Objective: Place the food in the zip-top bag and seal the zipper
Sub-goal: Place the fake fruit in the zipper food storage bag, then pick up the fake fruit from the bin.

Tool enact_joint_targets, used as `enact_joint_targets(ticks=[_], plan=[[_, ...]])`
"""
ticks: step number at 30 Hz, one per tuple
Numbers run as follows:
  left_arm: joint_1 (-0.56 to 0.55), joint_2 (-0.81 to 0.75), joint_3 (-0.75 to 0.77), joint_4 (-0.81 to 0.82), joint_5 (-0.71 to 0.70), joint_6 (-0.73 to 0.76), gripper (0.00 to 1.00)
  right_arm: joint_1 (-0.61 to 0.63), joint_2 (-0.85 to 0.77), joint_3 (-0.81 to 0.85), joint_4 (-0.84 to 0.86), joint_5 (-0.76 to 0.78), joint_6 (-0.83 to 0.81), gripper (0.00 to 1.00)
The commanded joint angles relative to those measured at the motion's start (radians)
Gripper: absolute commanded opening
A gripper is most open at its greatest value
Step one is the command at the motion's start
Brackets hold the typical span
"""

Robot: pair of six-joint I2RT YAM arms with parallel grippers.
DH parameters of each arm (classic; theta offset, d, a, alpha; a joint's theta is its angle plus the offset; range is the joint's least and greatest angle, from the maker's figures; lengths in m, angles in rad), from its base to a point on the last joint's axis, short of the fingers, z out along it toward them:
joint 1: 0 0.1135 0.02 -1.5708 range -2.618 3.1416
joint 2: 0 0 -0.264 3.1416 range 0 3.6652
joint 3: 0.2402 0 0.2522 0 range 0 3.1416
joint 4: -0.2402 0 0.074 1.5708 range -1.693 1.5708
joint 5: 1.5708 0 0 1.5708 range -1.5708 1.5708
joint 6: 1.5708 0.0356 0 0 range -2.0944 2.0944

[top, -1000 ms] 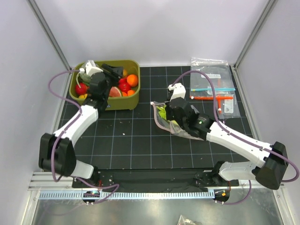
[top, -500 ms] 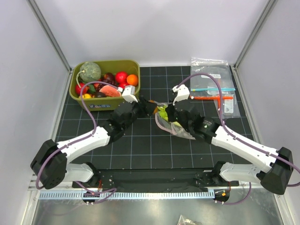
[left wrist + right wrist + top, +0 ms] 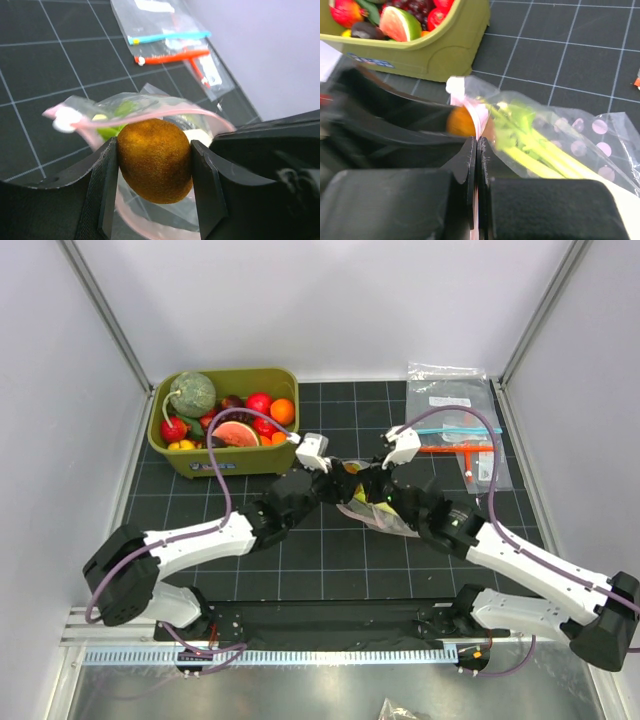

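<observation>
One oval toy fruit [image 3: 155, 162], brown with a fuzzy matt skin, clamped across its middle between the two black fingers of the left gripper [image 3: 334, 483], right at the mouth of the zip-top bag [image 3: 570, 145]. Left arm: stretched low across the mat from its base, wrist angled rightward at the bag. Right arm: reaching forward and leftward, forearm low, its wrist meeting the left one near the table's middle. Right gripper [image 3: 476, 145]: jaws pressed together on the bag's mouth edge, pinching the zipper [image 3: 165, 107], a thin pinkish strip. Bag: soft, crinkled clear film with pale pink dots, mouth arched open, held up by the right gripper; inside it, green and yellow stalk-like food [image 3: 525, 135]. The fruit sits just beside the pinched strip; whether it has crossed the opening cannot be told. Behind the left arm: olive-green bin [image 3: 225, 458], smooth rounded plastic, holding a watermelon slice [image 3: 237, 433], an orange [image 3: 282, 411], a green gourd [image 3: 195, 392] and other small pieces. Far right: flat clear bags [image 3: 455, 400] with blue and orange strips. Underneath: black table mat [image 3: 300, 550] with a white grid
</observation>
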Motion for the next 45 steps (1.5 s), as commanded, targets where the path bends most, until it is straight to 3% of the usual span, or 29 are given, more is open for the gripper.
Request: enact_joint_targets(ticks=[1,4,6,7,11,17,23,27,32,36,45], plan=[[-0.035,0.046,0.059,0.092,0.010,0.072,0.24,-0.004,-0.052,-0.015,0.122,-0.053,0.033,0.01],[-0.067,0.063,0.073,0.099,0.013,0.100,0.24,-0.004,-0.086,-0.033,0.138,-0.032,0.037,0.01],[-0.081,0.068,0.079,0.099,0.018,0.101,0.30,-0.004,-0.123,-0.048,0.145,0.006,0.039,0.01],[-0.084,0.066,0.084,0.096,0.029,0.097,0.36,-0.004,-0.137,-0.056,0.148,0.017,0.039,0.01],[-0.096,0.036,0.124,0.000,0.015,0.107,0.86,-0.002,-0.199,-0.090,0.151,0.107,0.048,0.01],[-0.098,-0.096,0.138,-0.134,-0.069,0.164,0.99,-0.004,-0.192,-0.079,0.120,0.158,0.051,0.01],[-0.074,-0.182,0.167,-0.307,-0.342,0.148,1.00,-0.004,-0.163,-0.064,0.111,0.166,0.046,0.01],[0.029,-0.170,0.203,-0.365,-0.378,0.123,1.00,-0.004,-0.143,-0.064,0.112,0.169,0.034,0.01],[0.319,-0.048,0.445,-0.684,-0.261,-0.058,1.00,-0.004,-0.115,-0.053,0.105,0.187,0.016,0.01],[0.393,0.057,0.564,-0.856,-0.356,-0.038,1.00,-0.005,-0.109,-0.056,0.115,0.187,0.011,0.01],[0.494,0.336,0.634,-0.957,-0.347,-0.064,1.00,-0.005,-0.115,-0.050,0.109,0.170,0.008,0.01]])
